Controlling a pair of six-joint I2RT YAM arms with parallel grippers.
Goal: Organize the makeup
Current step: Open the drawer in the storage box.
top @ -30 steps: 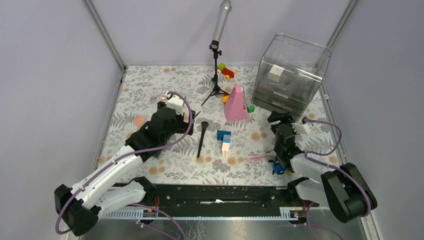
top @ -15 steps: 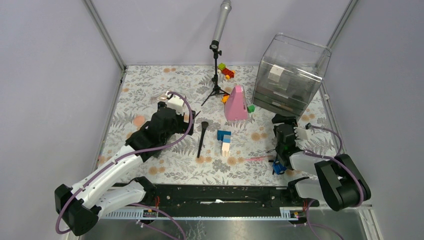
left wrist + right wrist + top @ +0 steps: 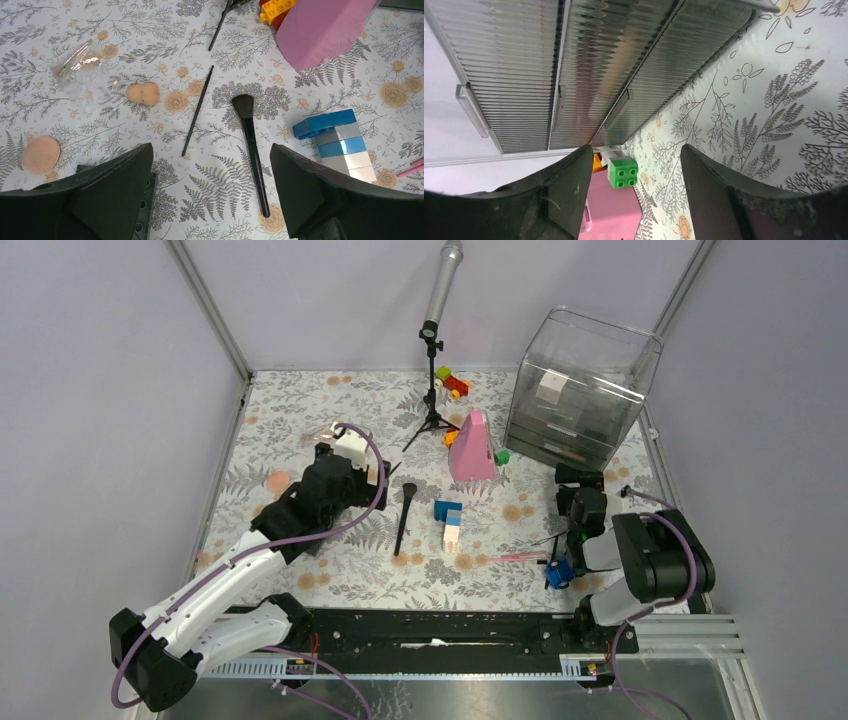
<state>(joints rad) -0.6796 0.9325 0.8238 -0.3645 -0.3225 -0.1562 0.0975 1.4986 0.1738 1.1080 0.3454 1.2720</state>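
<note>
A black-handled powder brush (image 3: 404, 515) lies on the floral mat left of centre. In the left wrist view that brush (image 3: 251, 150) has a thin black brush (image 3: 197, 110) to its left. Peach sponges (image 3: 143, 93) (image 3: 41, 154) lie further left. My left gripper (image 3: 212, 165) hovers open above the mat, and the big brush's handle lies on the mat below the gap. A pink pencil (image 3: 517, 557) lies near the right arm. My right gripper (image 3: 580, 478) is open and empty, low over the mat, pointing at the clear drawer unit (image 3: 574, 65).
The clear drawer unit (image 3: 580, 390) stands at the back right. A tall pink cone (image 3: 471, 447) is beside a green block (image 3: 622, 172). Blue and white blocks (image 3: 448, 522) sit mid-mat. A blue toy car (image 3: 558, 573) lies by the right arm. A microphone tripod (image 3: 432, 390) stands at the back.
The right arm's elbow has swung back and a little to the left and the gripper has moved slightly to the right and lower, jaws a little narrower. The left arm has not moved.
</note>
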